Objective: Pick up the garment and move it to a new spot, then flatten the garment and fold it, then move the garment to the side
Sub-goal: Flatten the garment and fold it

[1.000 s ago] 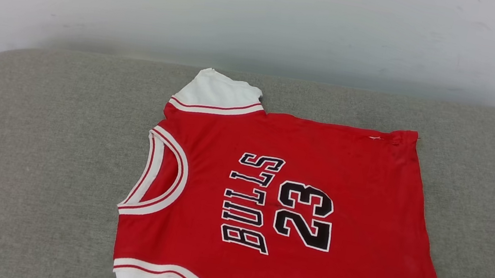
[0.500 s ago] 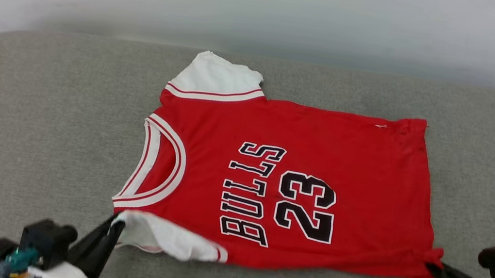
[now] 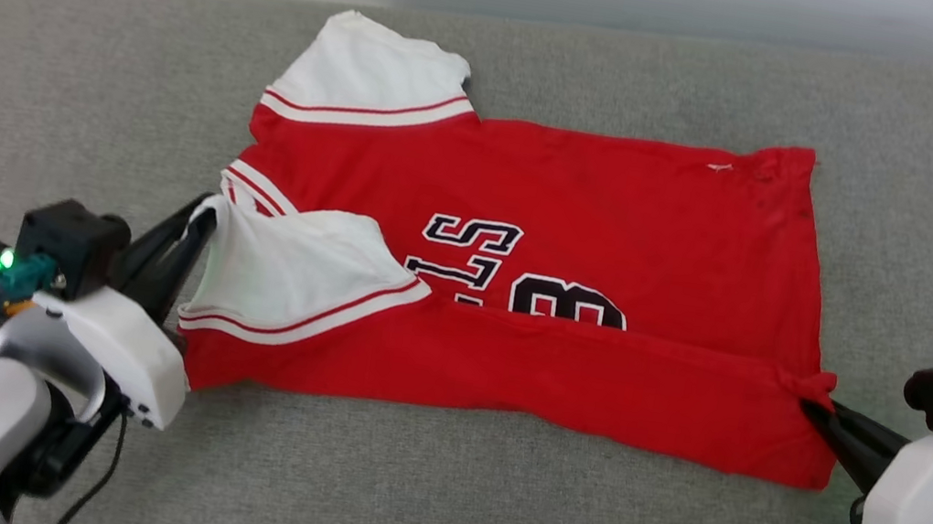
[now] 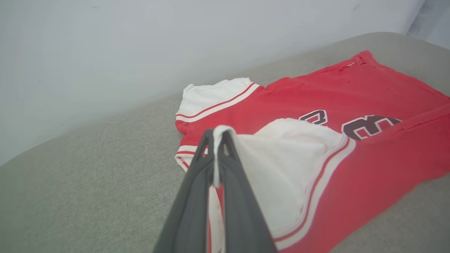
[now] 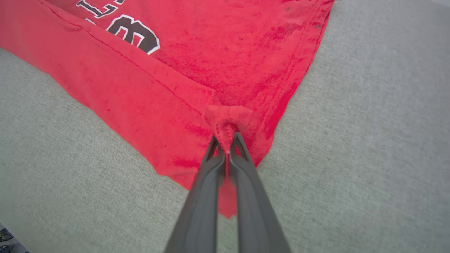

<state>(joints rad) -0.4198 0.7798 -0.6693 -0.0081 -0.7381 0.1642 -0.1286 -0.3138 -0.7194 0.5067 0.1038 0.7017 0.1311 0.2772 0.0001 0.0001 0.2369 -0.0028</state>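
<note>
The garment [image 3: 587, 197] lies lengthwise across the grey cushion [image 3: 431, 497], between both tools. The left tool [image 3: 203, 218] grips its near sleeve [image 3: 290, 268], the right tool [image 3: 812, 406] its near hem corner [image 3: 809, 384]; the far edge lies ahead

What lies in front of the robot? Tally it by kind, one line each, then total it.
garment: 1
pincers: 2, the left pincer shut on a white sleeve, the right pincer shut on a hem corner
grey cushion: 1
total: 4
</note>
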